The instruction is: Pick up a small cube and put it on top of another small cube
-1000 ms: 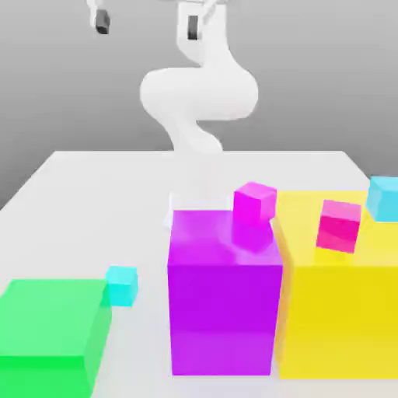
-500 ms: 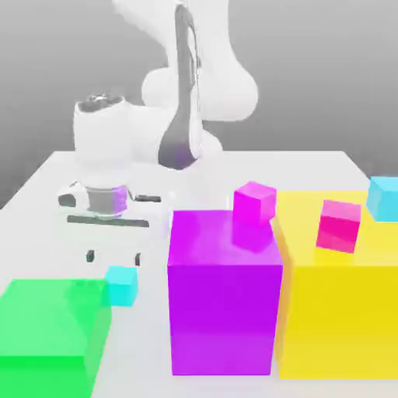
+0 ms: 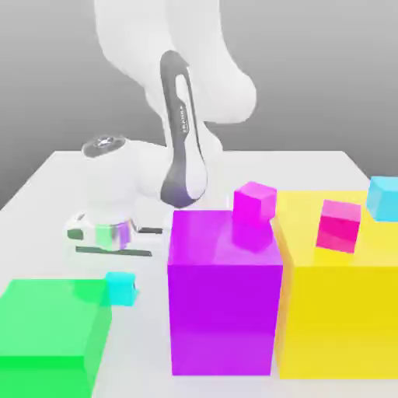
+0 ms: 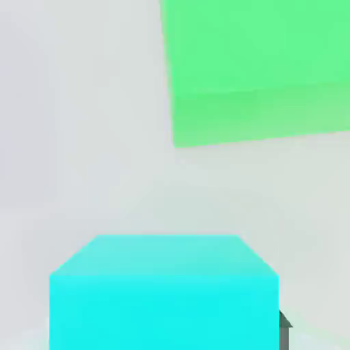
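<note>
The claw (image 3: 118, 289) is sitting low over the table (image 3: 47, 194), pinched tight on the small cube (image 3: 120, 288), which is resting on the table just beside the big green block (image 3: 47, 326). The grasp step is finishing, I judge. Next it is needing a straight lift and a carry over the purple block (image 3: 224, 295) toward 1 of the other small cubes (image 3: 255, 200).

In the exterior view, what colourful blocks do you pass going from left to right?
Green block → turquoise cube → purple block → magenta cube → yellow block → pink cube → sky-blue cube
</note>
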You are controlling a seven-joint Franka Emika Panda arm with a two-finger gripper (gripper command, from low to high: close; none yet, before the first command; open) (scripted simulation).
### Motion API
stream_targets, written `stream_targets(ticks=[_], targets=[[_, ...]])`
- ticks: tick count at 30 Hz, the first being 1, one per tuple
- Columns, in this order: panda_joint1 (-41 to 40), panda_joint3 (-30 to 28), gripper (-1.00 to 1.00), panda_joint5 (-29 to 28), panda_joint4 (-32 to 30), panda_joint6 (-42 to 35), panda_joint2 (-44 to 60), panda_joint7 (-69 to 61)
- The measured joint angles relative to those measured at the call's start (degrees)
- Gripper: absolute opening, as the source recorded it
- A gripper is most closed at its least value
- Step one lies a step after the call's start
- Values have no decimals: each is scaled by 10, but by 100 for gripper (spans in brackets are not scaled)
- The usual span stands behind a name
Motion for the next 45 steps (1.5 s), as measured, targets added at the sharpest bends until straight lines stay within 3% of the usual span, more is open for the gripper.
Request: stream_targets(ticks=[4, 7, 13, 19, 25, 45], targets=[[-6, -6, -100, -40, -13, -68, -81, 27], [-4, -18, -100, -22, -8, -114, -114, -4], [-62, -46, -100, 65, 97, -186, -26, -192], [-137, -69, -100, 71, 211, -255, 72, -332], [-152, -46, -100, 82, 328, -321, 67, -417], [17, 76, -100, 132, 377, -657, -176, 13]])
